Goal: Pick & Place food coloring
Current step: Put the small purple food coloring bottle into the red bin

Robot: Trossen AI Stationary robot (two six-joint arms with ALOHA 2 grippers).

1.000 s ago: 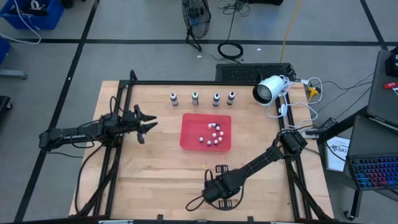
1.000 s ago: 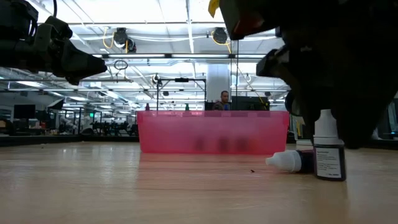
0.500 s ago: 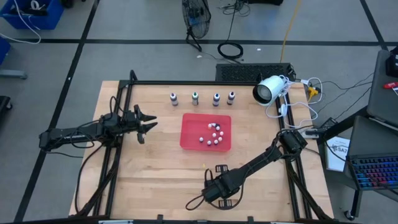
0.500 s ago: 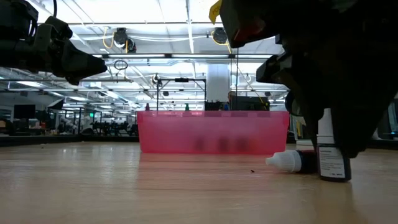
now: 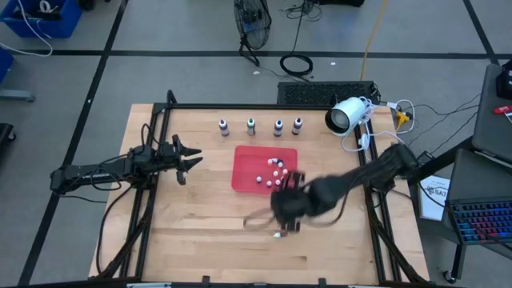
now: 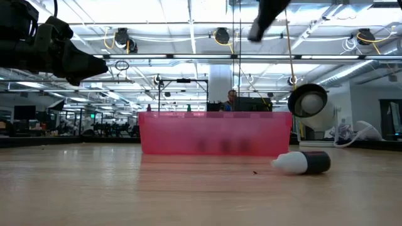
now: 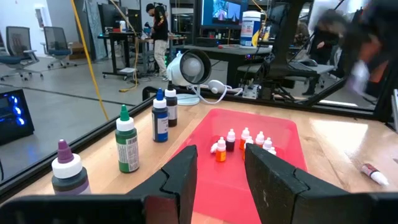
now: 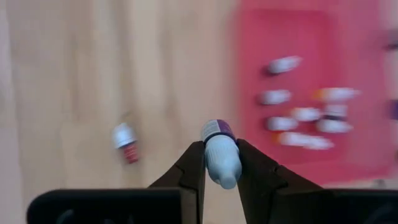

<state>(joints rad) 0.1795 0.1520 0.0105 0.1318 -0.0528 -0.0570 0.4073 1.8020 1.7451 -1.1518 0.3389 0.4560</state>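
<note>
Small white-capped bottle [image 8: 221, 152] pinched between right gripper [image 8: 219, 163] fingers, above table [image 5: 200, 216] near red tray [image 5: 244, 172]. Another bottle [image 6: 303, 162] lying on wood. Several small bottles inside tray. Left gripper [image 7: 221, 169] parted, empty.

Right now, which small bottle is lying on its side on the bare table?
The white-capped bottle alone on the wood in front of the red tray; the others are in the tray or the right gripper.

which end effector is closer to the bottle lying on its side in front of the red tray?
Right. The right end effector, shut on a small bottle, is just above the lying bottle, beside the red tray. The left end effector waits off the tray's left side.
</note>
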